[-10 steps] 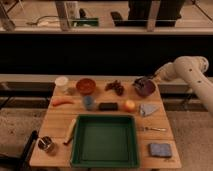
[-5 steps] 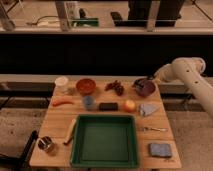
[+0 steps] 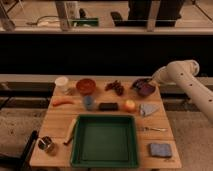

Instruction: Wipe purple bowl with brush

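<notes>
Closed gripper [image 3: 139,83] hangs over the purple bowl [image 3: 146,90]. Grapes [image 3: 115,87] block its left and a grey cloth [image 3: 148,109] lies in front.

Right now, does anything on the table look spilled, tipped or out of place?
Nothing stands out. The purple bowl sits upright at the table's far right corner, with the gripper shut above it. The orange-red bowl and green tray look level, and I see no spill on the table.
</notes>
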`<act>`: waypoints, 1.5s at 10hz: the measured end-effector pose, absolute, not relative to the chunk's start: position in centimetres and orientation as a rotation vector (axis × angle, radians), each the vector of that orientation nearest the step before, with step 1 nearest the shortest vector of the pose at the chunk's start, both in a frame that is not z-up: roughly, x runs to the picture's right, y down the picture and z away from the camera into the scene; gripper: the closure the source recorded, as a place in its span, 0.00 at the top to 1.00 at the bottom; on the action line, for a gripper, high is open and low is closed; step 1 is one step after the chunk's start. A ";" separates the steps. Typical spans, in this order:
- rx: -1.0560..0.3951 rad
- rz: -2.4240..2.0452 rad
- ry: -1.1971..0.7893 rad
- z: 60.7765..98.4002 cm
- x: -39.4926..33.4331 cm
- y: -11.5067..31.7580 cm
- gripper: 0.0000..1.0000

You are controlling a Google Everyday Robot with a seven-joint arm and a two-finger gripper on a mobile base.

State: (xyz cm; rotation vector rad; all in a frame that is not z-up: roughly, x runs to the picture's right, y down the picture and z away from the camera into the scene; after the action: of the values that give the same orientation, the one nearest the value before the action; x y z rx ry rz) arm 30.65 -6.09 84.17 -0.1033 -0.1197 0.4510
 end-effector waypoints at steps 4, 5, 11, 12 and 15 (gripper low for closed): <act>-0.081 0.479 -0.124 83.9 30.7 -6.8 0.00; -0.074 0.491 -0.125 83.8 30.8 -7.0 0.00; -0.064 0.582 -0.090 86.0 34.6 -6.2 0.00; -0.066 0.593 -0.084 86.3 35.3 -5.9 0.00; -0.073 0.620 -0.067 87.4 36.3 -5.1 0.00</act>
State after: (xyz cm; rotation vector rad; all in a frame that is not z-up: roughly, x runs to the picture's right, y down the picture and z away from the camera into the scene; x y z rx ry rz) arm 36.28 -5.10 87.37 -0.0731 -0.0673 0.6198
